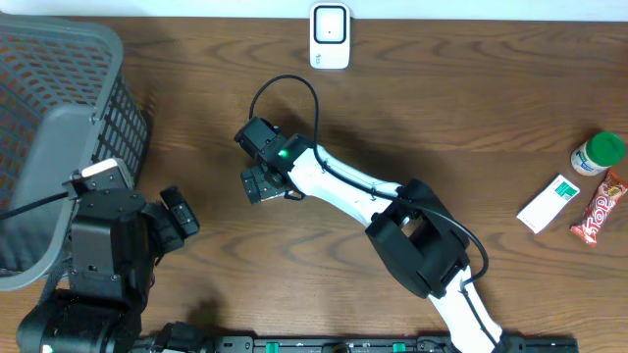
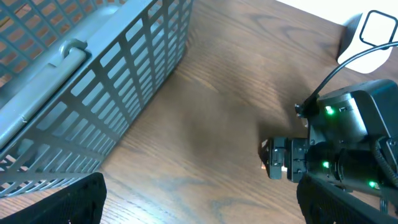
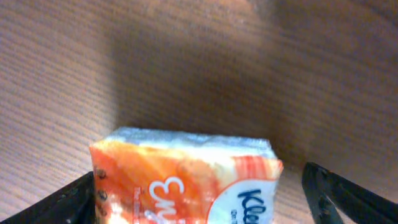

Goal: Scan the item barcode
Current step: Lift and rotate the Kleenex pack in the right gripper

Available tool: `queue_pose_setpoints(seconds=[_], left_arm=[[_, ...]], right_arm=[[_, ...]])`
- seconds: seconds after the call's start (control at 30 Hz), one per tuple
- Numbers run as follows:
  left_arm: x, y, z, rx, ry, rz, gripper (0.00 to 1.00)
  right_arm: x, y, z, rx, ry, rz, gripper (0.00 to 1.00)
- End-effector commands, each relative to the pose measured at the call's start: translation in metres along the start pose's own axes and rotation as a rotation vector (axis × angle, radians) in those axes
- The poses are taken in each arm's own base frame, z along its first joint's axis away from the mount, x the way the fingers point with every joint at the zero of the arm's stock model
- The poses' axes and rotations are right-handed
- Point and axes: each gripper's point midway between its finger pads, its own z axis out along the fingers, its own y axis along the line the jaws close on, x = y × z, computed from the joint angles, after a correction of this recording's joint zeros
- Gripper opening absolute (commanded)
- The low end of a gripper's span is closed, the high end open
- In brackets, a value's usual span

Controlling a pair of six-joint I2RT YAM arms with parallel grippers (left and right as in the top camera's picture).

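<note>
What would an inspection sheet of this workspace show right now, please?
Surface: brown wooden table.
Job's things: orange tissue pack lying flat between the right fingers; white scanner at the far edge.
Clutter: grey basket on the left; green-lidded jar, white box and red snack bar on the right.
Grippers: left gripper open, empty; right gripper open, straddling the pack.
Cables: black cable looped above the right wrist.
Surroundings: nothing seen.

Grey basket (image 1: pixel 59 118) at the tabletop's (image 1: pixel 442 88) left edge. By the right edge: green-lidded jar (image 1: pixel 599 154), white box (image 1: pixel 549 204), red candy bar (image 1: pixel 600 207).
</note>
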Motion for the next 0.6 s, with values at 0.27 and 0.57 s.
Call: queue_pose_setpoints(seconds=[0.27,0.57], left_arm=[[0.004,0.004,0.0,-0.019,0.013,0.018,0.98],[0.004,0.004,0.0,-0.02,0.013,0.018,0.98]], right_arm=[[0.031,-0.004,0.007,0.018,0.133,-0.019,0.7],[0.023,-0.008,0.006,0.024,0.11,-0.028,0.75]])
